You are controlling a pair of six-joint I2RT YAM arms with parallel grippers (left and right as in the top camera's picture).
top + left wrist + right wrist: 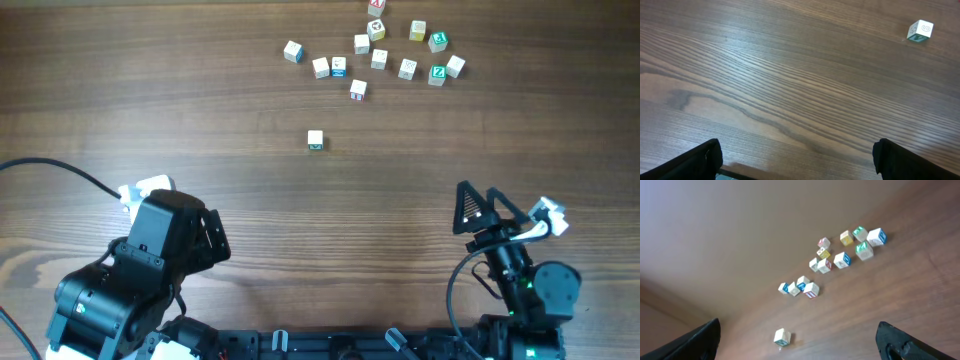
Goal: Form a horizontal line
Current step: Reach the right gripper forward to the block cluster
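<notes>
Several small white letter cubes (380, 50) lie scattered at the table's far side, right of centre; the right wrist view shows the same loose cubes (840, 255). No horizontal line is in view. One lone cube (315, 140) with a green face sits apart, nearer the arms, and shows as a single cube (919, 31) at the upper right of the left wrist view and as a single cube (782, 337) low in the right wrist view. My left gripper (212, 240) (800, 165) is open over bare wood. My right gripper (480, 200) (800, 344) is open and empty, well short of the cubes.
A black cable (60, 170) curves across the wooden table (150, 90) at the left, behind the left arm. Both arm bases stand along the near edge.
</notes>
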